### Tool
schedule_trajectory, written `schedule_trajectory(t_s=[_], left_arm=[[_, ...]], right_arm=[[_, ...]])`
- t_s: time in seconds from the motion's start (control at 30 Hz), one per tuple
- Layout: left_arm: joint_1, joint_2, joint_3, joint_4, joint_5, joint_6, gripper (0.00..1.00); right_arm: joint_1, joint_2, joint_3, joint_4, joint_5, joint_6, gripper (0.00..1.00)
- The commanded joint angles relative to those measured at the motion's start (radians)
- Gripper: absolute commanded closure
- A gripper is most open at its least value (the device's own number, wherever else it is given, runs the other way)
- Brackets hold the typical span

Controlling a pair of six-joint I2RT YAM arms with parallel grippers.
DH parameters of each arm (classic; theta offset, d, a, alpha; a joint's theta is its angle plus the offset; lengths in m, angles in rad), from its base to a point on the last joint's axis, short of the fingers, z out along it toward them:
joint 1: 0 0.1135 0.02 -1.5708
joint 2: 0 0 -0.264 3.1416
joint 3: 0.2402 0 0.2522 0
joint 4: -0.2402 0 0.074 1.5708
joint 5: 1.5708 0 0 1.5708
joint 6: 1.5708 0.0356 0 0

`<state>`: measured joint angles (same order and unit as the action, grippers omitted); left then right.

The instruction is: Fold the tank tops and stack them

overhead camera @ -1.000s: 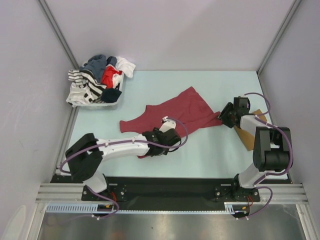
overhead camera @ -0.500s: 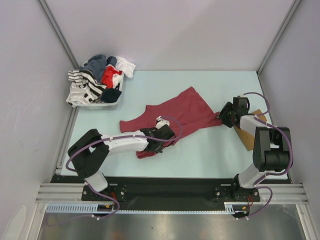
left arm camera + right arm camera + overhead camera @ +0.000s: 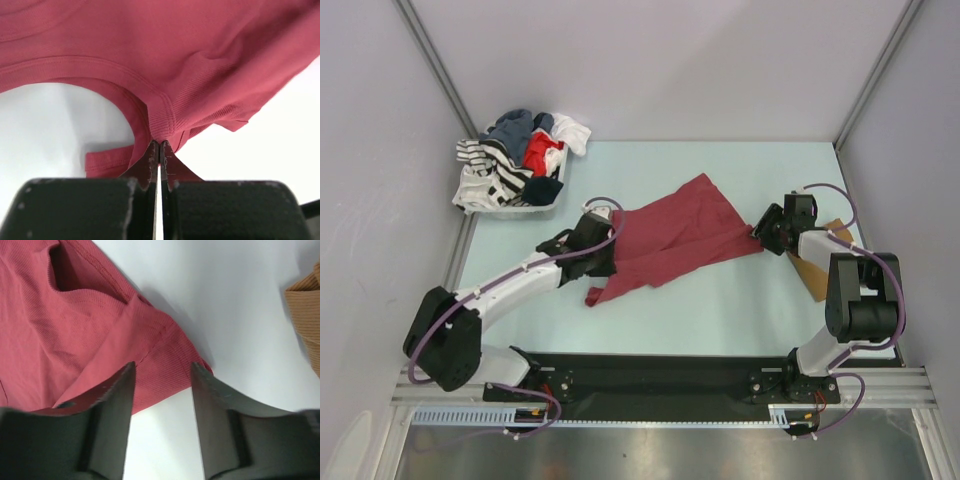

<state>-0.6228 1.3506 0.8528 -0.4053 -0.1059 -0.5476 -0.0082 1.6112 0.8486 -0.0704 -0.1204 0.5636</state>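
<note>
At mid-table, my left gripper (image 3: pixel 159 145) is pinched tight on the armhole seam of the maroon tank top (image 3: pixel 680 235); my right gripper (image 3: pixel 162 372) stands with jaws apart over the hem corner.
Risk: I only have the thin seam edge, so a pull could slip it free, or drag the whole top into a bunch, as I judge the right end unheld. Left arm reaches long and low across the table (image 3: pixel 720 300). Right arm is elbowed up, gripper low, near the tan tank top (image 3: pixel 305 315).
</note>
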Motion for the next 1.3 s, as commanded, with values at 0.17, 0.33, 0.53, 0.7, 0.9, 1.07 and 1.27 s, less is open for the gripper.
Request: schedule_trajectory(t_s=[0.17, 0.33, 0.53, 0.7, 0.9, 1.07, 1.27], left_arm=[[0.099, 0.094, 0.065, 0.031, 0.083, 0.031, 1.0], [0.152, 0.084, 0.063, 0.045, 0.034, 0.012, 1.0], [0.149, 0.096, 0.109, 0.005, -0.032, 0.043, 0.57], [0.094, 0.044, 0.112, -0.048, -0.133, 0.043, 0.41], [-0.04, 0.001, 0.114, -0.055, -0.178, 0.003, 0.4], [-0.176, 0.024, 0.088, 0.003, -0.158, -0.069, 0.41], [-0.229, 0.056, 0.051, 0.071, -0.14, -0.118, 0.42]], right_arm=[[0.036, 0.042, 0.024, 0.035, -0.025, -0.022, 0.42], [0.039, 0.039, 0.027, 0.04, -0.022, -0.022, 0.46], [0.037, 0.03, 0.027, 0.049, 0.001, -0.022, 0.52], [0.036, 0.036, 0.061, 0.041, -0.004, -0.014, 0.52], [0.037, 0.01, 0.11, -0.002, 0.03, -0.016, 0.52], [0.04, 0.049, 0.159, -0.045, 0.061, -0.03, 0.53], [0.051, 0.105, 0.162, -0.032, 0.08, -0.033, 0.55]])
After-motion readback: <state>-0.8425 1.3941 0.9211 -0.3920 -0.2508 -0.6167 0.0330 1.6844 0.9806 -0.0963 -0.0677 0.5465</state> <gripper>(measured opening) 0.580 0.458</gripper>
